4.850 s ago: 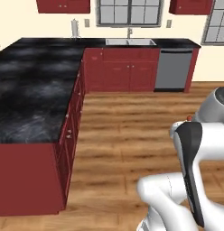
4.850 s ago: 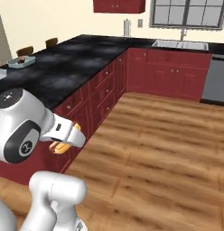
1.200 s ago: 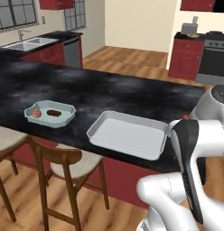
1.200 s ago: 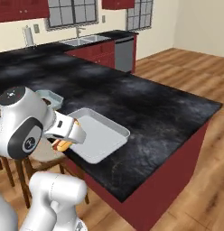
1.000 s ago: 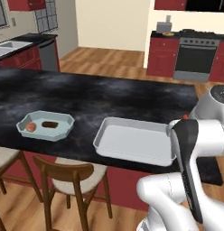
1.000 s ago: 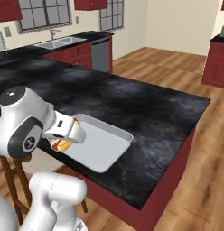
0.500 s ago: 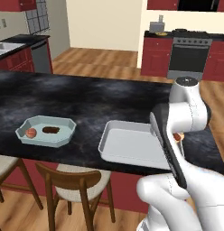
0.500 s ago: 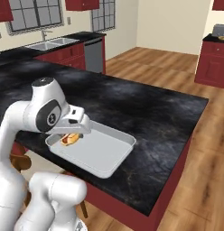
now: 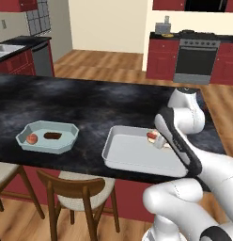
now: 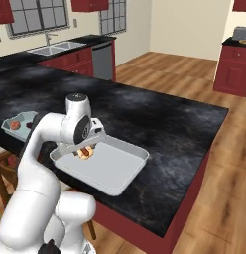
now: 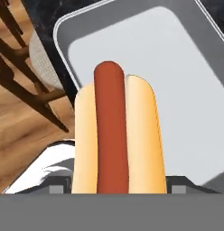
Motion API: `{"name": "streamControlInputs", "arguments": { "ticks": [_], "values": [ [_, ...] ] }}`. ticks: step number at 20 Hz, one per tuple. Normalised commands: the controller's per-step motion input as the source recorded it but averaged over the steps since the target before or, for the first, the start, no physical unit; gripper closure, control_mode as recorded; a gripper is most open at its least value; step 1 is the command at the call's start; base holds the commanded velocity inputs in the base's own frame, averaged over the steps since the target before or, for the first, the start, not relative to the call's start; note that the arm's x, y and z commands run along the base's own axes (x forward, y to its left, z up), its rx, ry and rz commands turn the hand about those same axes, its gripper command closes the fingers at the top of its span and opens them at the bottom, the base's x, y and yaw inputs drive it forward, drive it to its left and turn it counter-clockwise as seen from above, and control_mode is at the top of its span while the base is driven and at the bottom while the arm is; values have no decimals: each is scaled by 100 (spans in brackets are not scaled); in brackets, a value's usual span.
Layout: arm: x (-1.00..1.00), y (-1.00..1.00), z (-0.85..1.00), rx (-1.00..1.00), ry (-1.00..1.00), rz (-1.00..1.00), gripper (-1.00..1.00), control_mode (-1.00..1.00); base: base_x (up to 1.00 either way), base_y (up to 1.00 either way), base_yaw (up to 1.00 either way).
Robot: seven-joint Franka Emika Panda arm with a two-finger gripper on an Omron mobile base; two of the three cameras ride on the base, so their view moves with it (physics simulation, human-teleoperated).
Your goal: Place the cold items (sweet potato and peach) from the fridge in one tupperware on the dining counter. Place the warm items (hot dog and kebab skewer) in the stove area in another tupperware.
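The counter point(image 9: 90, 106) is a long island with a glossy black, marbled top on dark red cabinet sides, standing on a warm wood-plank floor point(image 9: 104, 59). Two wooden chairs point(image 9: 78, 193) with pale woven seats are tucked under its near edge.

Near that edge lies a large grey rectangular tupperware point(image 9: 137, 153), bare inside. The claw point(image 9: 155, 138) hangs over the tupperware's right end, clamped on the hot dog point(image 11: 116, 135), a red sausage in a pale bun held above the grey floor of the container and not touching it. In the right base view the hot dog point(image 10: 86, 151) shows just under the wrist, over the tupperware's point(image 10: 112, 171) left part.

Toward the counter's left end, well apart from the big one, sits a smaller pale blue-grey tupperware point(image 9: 47, 137) with cut corners; it holds a round reddish peach point(image 9: 31, 138) and a dark brown sweet potato point(image 9: 52, 136).

Behind the island stand red cabinets point(image 9: 160, 59) with a steel oven point(image 9: 196, 61) in the far right, and a dishwasher point(image 9: 42, 59) at the far left.
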Motion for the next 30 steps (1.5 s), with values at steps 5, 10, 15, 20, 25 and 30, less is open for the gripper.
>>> {"name": "streamControlInputs", "arguments": {
  "ticks": [5,10,15,20,25,30],
  "values": [
    [51,-1,-54,-2,14,65,100,-100,0,0,0],
    [55,0,-41,-8,21,35,100,-100,0,0,0],
    [43,0,-34,-5,9,9,100,-100,0,0,0],
    [18,0,-39,-3,4,0,100,-100,0,0,0],
    [31,0,-34,0,0,0,100,-100,0,0,0],
    [33,0,-37,0,0,0,100,-100,0,0,0]
  ]
}}
